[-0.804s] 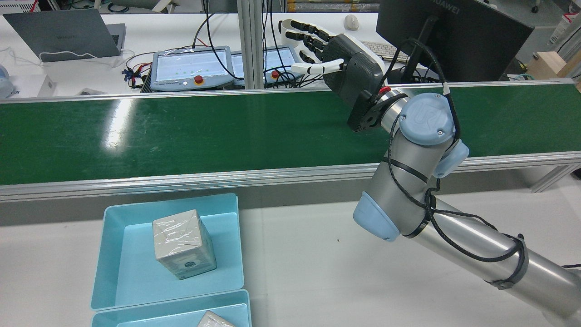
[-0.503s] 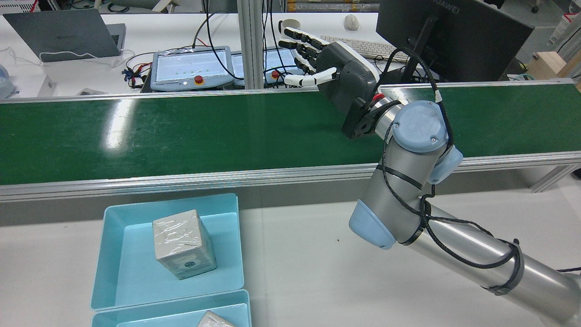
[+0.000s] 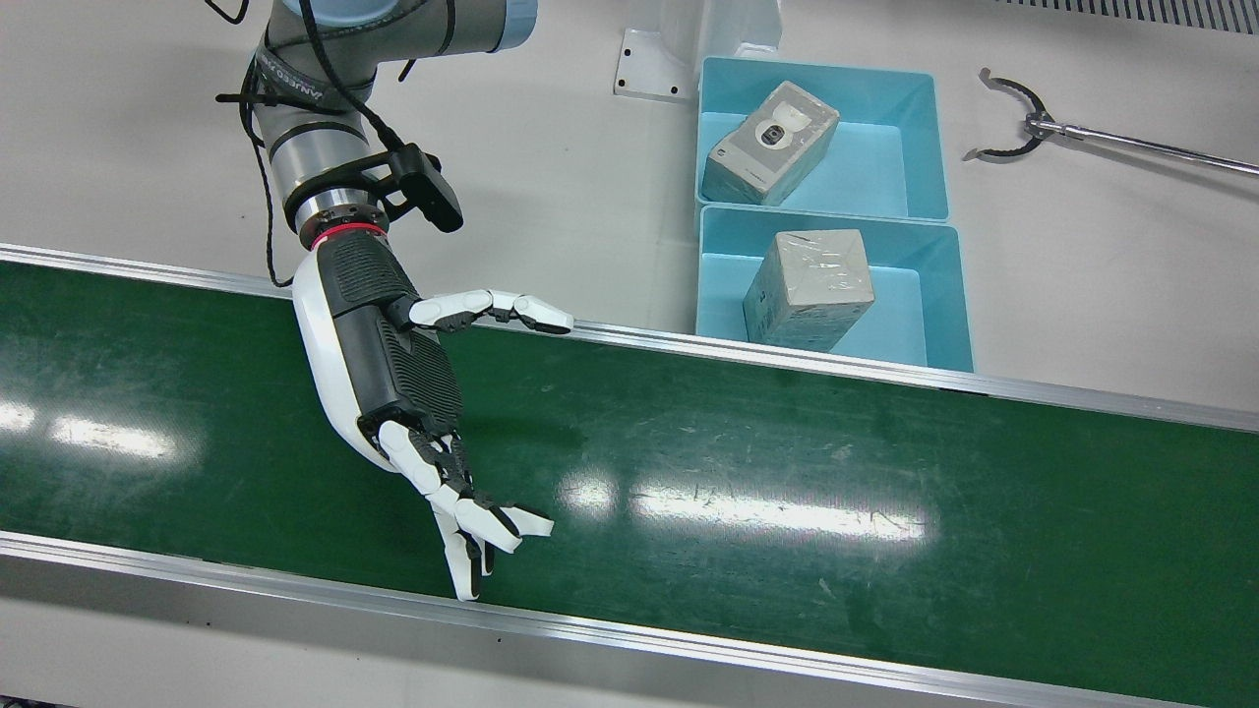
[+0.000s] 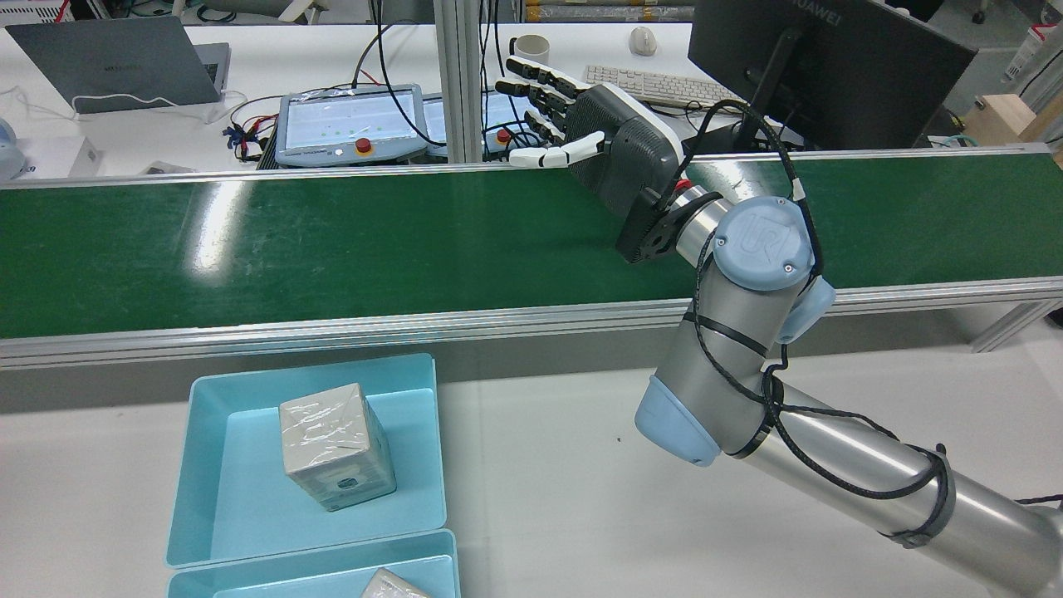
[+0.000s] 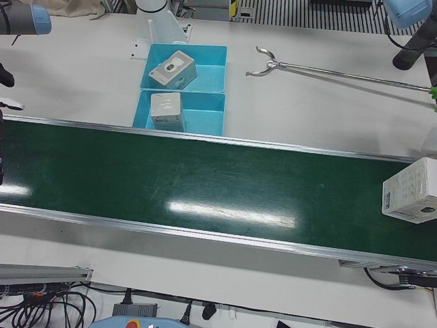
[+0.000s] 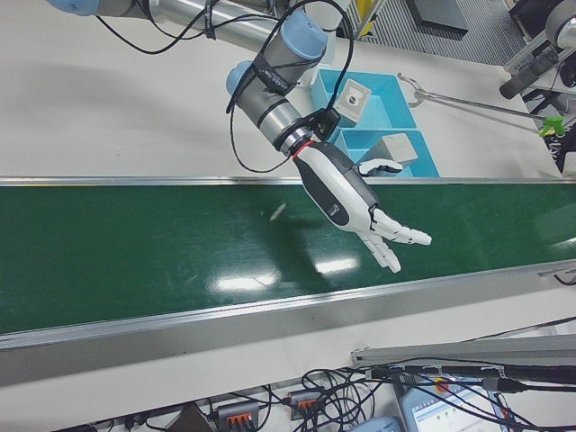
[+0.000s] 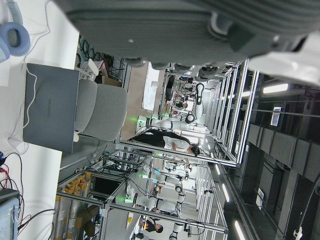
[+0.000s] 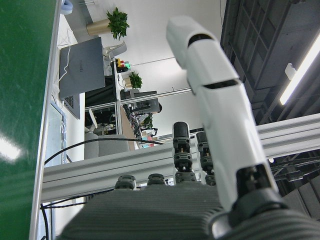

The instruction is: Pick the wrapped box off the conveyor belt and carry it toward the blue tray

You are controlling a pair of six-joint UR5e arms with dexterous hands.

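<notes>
Green conveyor belt (image 3: 787, 472) runs the full width of the station, and the right hand (image 3: 393, 374) hangs over it with its fingers (image 3: 462, 511) spread wide and the thumb stuck out to the side, holding nothing. In the rear view the same hand (image 4: 619, 154) reaches across the belt toward its far rail, palm facing along the belt. One wrapped box (image 5: 412, 191) sits on the belt at the far end on the robot's left side, well apart from that hand and seen only in the left-front view. Beside the belt on the white worktop (image 3: 590, 147) stand two blue trays, one just behind the other. The blue tray nearer the belt (image 3: 929, 315) holds an upright wrapped box, and the tray behind it (image 3: 885, 157) holds another lying tilted. A metal reacher tool (image 3: 1082, 133) lies on the worktop just beyond the trays. The left hand's own camera shows mostly the room, with only part of the left hand (image 7: 165, 30) across the top, so whether its fingers are spread or closed cannot be told.
</notes>
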